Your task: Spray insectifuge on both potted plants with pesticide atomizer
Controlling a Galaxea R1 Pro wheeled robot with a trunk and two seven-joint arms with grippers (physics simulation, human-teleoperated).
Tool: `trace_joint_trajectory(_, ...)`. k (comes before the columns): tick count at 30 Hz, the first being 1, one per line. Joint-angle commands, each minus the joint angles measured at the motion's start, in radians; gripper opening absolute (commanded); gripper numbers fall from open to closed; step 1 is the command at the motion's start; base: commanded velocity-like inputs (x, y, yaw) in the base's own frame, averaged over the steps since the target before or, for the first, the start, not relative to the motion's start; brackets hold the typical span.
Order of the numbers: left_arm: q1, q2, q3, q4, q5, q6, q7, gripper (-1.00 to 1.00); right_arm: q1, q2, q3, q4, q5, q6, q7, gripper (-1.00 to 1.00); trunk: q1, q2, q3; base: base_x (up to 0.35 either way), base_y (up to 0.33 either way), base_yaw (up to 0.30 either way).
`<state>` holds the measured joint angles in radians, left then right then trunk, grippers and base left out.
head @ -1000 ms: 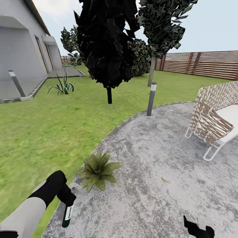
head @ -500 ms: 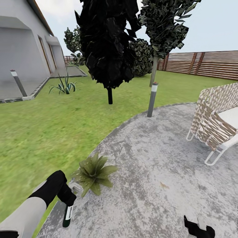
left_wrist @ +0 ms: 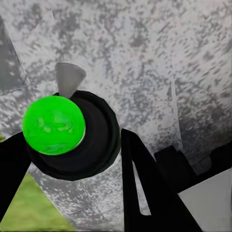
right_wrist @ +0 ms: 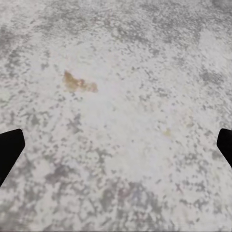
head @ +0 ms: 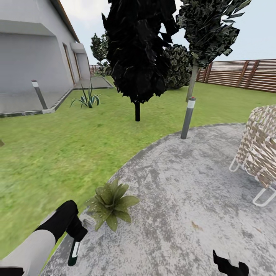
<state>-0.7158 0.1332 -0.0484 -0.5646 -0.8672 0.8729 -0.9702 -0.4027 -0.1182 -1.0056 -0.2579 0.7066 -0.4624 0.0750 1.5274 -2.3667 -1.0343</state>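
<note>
Grey patio (head: 199, 184) underfoot — the left gripper (head: 76, 239) pinches the atomizer (head: 73, 253) at seven o'clock, beside one potted plant (head: 111, 201); right gripper (head: 230, 264) spread, empty. Pickup done — spraying apparently remains.

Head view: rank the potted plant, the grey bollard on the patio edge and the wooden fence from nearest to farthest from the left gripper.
1. Potted plant: on the patio edge, just ahead of the left gripper.
2. Grey bollard: far patio edge, ahead and to the right.
3. Wooden fence: beyond the lawn, far right.
</note>
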Motion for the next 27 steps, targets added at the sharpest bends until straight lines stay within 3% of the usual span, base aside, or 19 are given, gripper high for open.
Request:
trace_joint_trajectory(1, -0.001, -0.012, -0.005, -0.001, -0.006, 0.064, 0.010, -1.00, -0.001, 0.000, -0.008, 0.000, 0.002, -0.004, 0.008, 1.00, 0.000, 0.000, -0.001, 0.000, 0.000, 0.277)
trace_joint_trajectory(10, 0.001, -0.016, -0.005, -0.001, 0.002, 0.077, 0.015, -1.00, -0.001, 0.002, -0.008, 0.000, 0.002, -0.004, 0.009, 1.00, 0.000, 0.000, -0.001, 0.000, -0.025, 0.201)
trace_joint_trajectory(17, 0.001, -0.018, -0.004, -0.003, -0.001, 0.078, 0.015, -1.00, -0.001, 0.002, -0.008, 0.000, 0.002, -0.004, 0.009, 1.00, 0.000, 0.000, -0.001, 0.000, -0.260, 0.003)
trace_joint_trajectory(27, 0.001, -0.018, 0.002, -0.014, -0.001, 0.078, 0.016, -1.00, -0.001, 0.002, -0.008, 0.000, 0.002, -0.004, 0.008, 1.00, 0.000, 0.000, -0.001, 0.150, -0.267, 0.264)
